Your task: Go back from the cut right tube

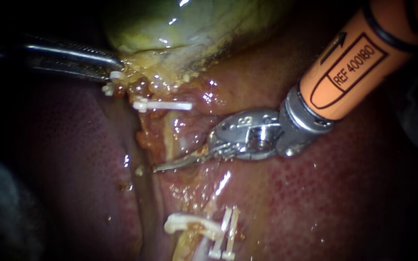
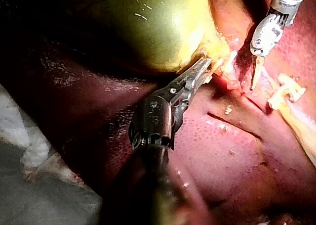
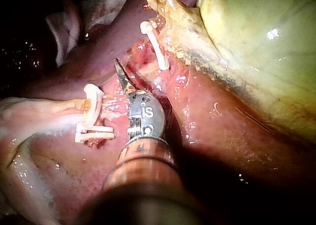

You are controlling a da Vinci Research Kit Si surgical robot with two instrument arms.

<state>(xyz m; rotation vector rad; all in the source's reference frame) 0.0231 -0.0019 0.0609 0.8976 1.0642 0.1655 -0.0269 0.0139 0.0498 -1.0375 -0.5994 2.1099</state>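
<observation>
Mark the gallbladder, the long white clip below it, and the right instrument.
gallbladder (image 1: 194,24), endoscope view, its green wall.
white clip (image 1: 170,105), endoscope view, middle of its bar.
right instrument (image 1: 163,167), endoscope view, tip of its shut jaws.

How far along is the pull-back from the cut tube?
Done: the tube looks parted, upper clip and lower clips either side of the gap. In hand: right instrument, jaws shut, lies in that gap. To do: drawing it clear; left instrument grips the gallbladder.

Dark surroundings, pale stained cloth (image 2: 22,136), bright close light
</observation>
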